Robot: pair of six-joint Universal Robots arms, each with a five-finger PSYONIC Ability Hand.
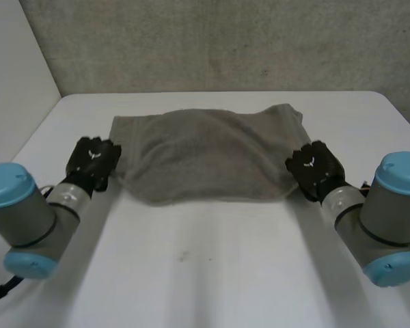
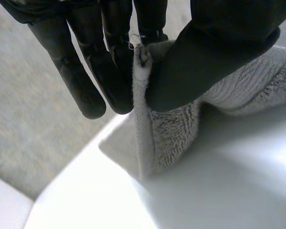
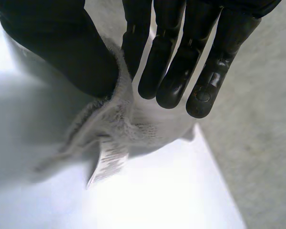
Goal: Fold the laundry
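Nearest: left robot hand (image 1: 92,162) and right robot hand (image 1: 316,169) each pinch a towel (image 1: 205,154) corner; thin grips may slip on lifting.

The left hand (image 2: 214,52) pinches the edge of a grey towel (image 2: 174,131) between its thumb and straight fingers (image 2: 88,86). Below the fingertips the towel drapes down onto the white table (image 2: 214,191).
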